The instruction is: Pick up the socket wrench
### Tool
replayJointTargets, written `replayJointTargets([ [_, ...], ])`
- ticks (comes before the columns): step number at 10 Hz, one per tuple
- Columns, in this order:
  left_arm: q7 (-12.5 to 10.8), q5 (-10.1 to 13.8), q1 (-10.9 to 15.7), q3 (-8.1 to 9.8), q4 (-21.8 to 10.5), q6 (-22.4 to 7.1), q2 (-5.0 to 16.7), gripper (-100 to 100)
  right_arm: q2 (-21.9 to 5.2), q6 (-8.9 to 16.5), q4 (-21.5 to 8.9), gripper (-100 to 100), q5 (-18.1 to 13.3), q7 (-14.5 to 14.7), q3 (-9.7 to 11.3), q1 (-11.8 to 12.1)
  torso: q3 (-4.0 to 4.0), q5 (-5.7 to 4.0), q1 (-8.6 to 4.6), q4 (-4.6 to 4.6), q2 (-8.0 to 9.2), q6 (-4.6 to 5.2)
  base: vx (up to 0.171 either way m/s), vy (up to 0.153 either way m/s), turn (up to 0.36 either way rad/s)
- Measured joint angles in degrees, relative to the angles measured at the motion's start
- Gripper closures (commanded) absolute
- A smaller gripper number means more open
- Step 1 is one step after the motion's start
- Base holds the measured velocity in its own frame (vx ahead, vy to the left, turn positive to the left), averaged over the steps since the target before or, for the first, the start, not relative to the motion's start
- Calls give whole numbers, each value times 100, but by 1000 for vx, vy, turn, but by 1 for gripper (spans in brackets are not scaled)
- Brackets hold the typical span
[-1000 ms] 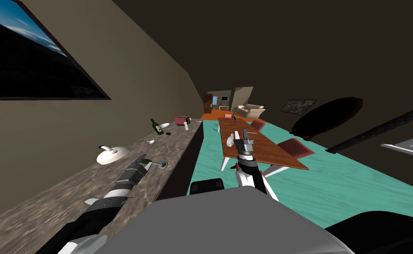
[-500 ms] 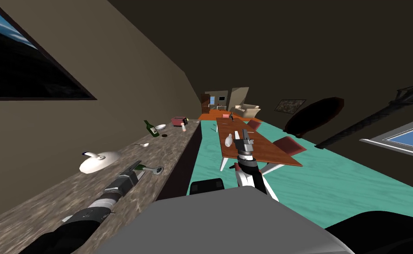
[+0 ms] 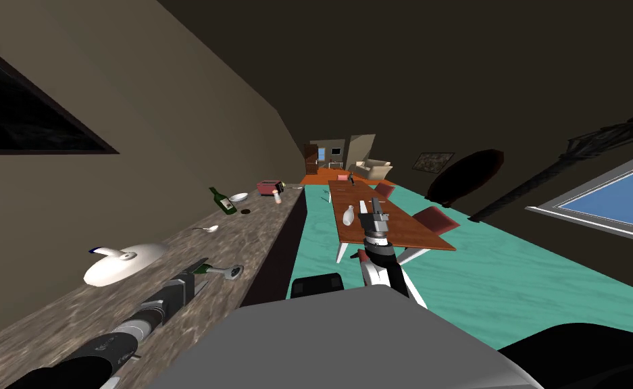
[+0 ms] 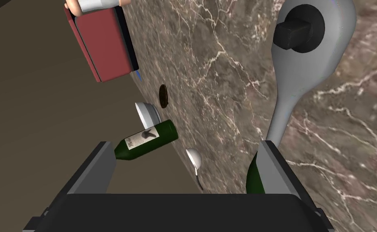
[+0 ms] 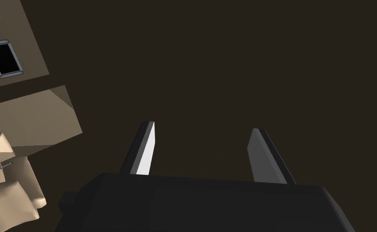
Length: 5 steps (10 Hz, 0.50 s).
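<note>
The socket wrench [image 4: 300, 60] lies flat on the brown marbled counter [image 4: 223, 60]. It has a grey head with a black square drive, a grey neck and a dark green handle. My left gripper [image 4: 183, 149] hovers over the handle end, fingers open. The handle sits just inside one finger [image 4: 274, 169], which hides part of it. In the head view the wrench [image 3: 227, 272] lies just ahead of the left gripper [image 3: 196, 275] near the counter's front edge. My right gripper [image 3: 375, 208] is raised before my chest, and its wrist view shows the gripper [image 5: 203, 129] open and holding nothing.
Further along the counter lie a spoon [image 3: 209, 229], a green bottle [image 3: 223, 201], a white bowl [image 3: 238, 197] and a red box [image 3: 268, 186]. A white handled dish [image 3: 122, 262] sits near the wall. A wooden table [image 3: 409, 233] with red chairs stands on the teal floor.
My head view has swung, sliding the counter and its things down and left. The left arm stays by the wrench's handle. The right arm is unchanged.
</note>
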<state>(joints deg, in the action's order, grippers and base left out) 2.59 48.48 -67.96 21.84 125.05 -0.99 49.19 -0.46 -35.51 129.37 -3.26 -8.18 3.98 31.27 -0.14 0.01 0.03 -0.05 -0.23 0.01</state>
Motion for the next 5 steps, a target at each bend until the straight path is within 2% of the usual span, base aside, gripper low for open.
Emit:
replayJointTargets([
  [5,40,684,-649,272,-109,-490,625,-100,0,0,0,0,0,0,0,0,3,0,-1,1,5,-3,50,16,-79],
])
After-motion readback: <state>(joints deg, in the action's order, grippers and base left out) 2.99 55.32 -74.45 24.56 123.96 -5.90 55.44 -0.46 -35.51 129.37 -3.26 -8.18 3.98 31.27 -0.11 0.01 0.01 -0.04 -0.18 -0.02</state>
